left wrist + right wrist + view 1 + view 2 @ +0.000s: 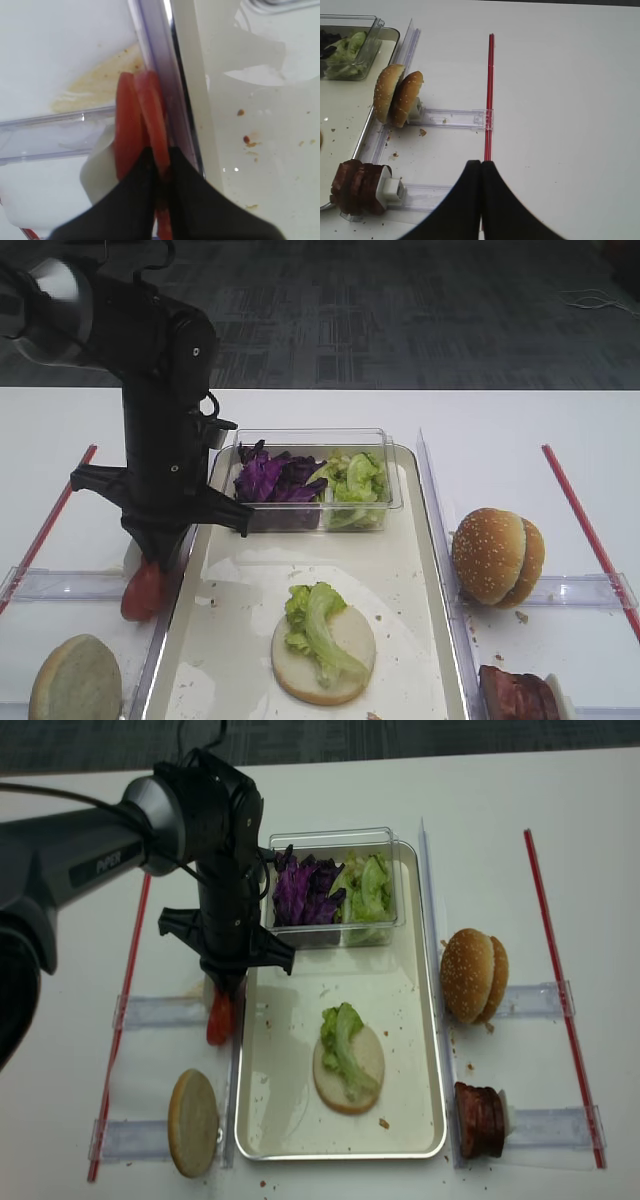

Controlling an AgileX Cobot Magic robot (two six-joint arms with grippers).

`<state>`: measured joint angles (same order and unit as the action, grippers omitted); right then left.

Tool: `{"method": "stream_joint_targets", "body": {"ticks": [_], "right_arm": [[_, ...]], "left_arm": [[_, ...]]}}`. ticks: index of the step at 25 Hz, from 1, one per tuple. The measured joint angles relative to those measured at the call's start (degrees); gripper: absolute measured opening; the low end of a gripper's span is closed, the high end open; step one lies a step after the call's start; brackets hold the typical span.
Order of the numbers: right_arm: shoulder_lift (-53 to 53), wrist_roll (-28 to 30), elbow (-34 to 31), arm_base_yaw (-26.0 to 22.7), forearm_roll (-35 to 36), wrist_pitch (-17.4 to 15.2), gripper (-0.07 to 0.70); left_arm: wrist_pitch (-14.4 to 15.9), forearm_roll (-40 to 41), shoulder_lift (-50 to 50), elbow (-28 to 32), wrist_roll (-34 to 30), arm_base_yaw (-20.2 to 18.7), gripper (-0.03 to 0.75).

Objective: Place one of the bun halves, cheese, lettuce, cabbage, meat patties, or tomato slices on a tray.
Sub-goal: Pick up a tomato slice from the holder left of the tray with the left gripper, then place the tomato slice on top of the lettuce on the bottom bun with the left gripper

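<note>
The tomato slices stand on edge just outside the tray's left rim, about halfway along it. The left gripper is closed on one slice, its fingers pinching the slice's edge from above. The left arm hangs nearly vertical over that rim, wrist pointing straight down. On the tray floor lies a bun half topped with lettuce. The right gripper is closed and empty above the worktop's right side.
</note>
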<state>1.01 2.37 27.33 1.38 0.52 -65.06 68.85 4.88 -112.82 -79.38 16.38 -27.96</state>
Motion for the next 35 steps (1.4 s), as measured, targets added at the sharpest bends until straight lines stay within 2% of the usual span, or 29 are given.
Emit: {"method": "stream_joint_targets", "body": {"ticks": [13,35], "right_arm": [[0.0,-0.1,0.0,0.0,0.0,0.0,0.063],[0.0,-0.1,0.0,0.0,0.0,0.0,0.063]], "left_arm": [[0.47,0.38,-0.1,-6.47,0.1,0.0,0.041],[0.47,0.63,2.86,-6.81,0.38,0.0,0.041]]}}
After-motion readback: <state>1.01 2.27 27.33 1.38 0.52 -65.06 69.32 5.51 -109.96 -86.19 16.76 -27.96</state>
